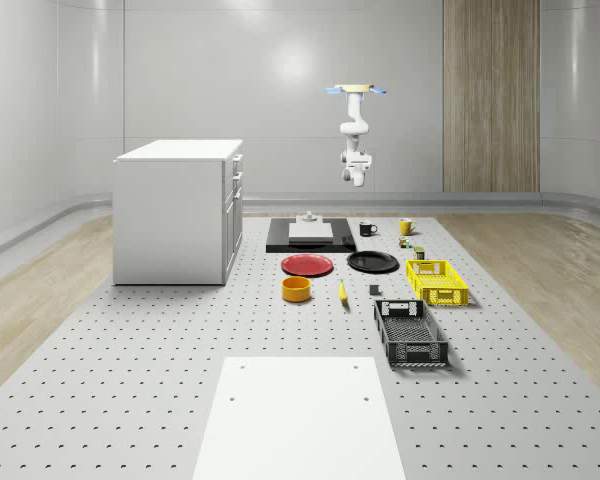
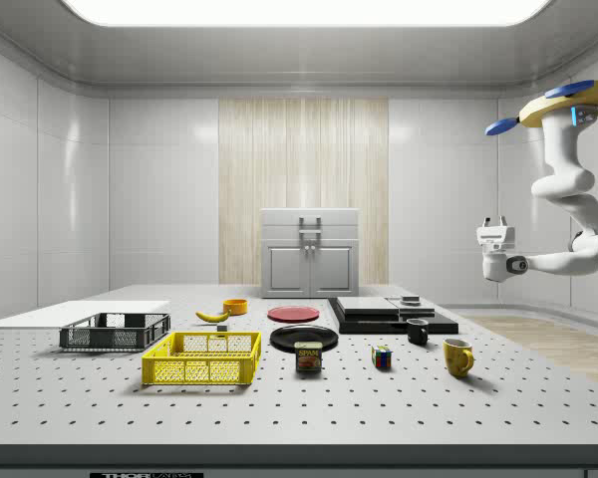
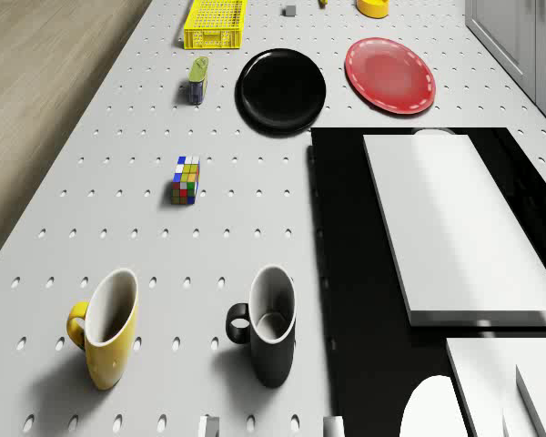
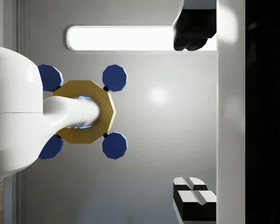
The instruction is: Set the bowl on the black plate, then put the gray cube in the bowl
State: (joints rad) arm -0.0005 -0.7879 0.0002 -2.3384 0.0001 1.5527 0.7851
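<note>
Perforated grey tabletop is carrying the orange bowl (image 1: pixel 297 289), which is sitting near the red plate (image 1: pixel 307 265) and apart from the black plate (image 1: pixel 372 262), itself lying bare. The gray cube (image 1: pixel 374 291) is resting on the table between the banana (image 1: pixel 343 293) and the yellow crate (image 1: pixel 437 281). The gripper (image 1: pixel 357 180) is hanging well above, fingers (image 4: pixel 194 199) spread and holding nothing, while the drone (image 1: pixel 357 91) is hovering over the table's far end. Both of the 2 steps are looking undone.
</note>
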